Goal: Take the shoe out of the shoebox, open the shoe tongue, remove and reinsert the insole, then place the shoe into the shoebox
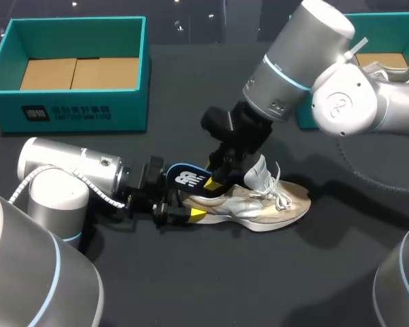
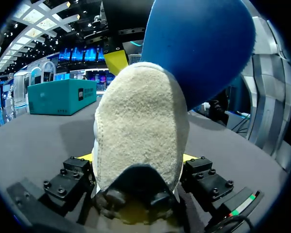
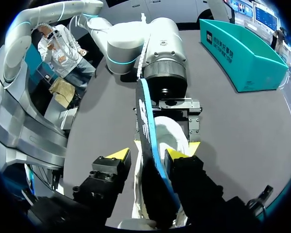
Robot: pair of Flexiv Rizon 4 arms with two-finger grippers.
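One step is plainly done: the shoe [image 1: 259, 204] is out of the shoebox [image 1: 129, 109] and stands on its sole on the dark table [image 1: 341, 272], toe away from the left arm. The tongue [image 1: 258, 170] stands up and away from the laces, so I judge the opening step done as well. The insole [image 3: 145, 111] is half out, its heel end raised at a tilt above the shoe's heel and the rest down inside. I cannot tell from this alone whether it is on its way out or going back in. The left gripper [image 2: 137, 160] is clamped on the shoe's heel, a yellow tip on either side. The right gripper [image 3: 148, 154] has its fingers apart with the insole between them; the insole lies against one finger and appears clear of the other, so this is not a firm pinch. Left to do, by my reading: finish the insole step, then put the shoe in the shoebox. Markings: a white logo [image 1: 191, 180] on the insole and a block of black print [image 1: 67, 112] on the shoebox's front wall, neither transcribed. A second teal box [image 1: 382, 17] at the far right holds another shoe [image 1: 395, 71].
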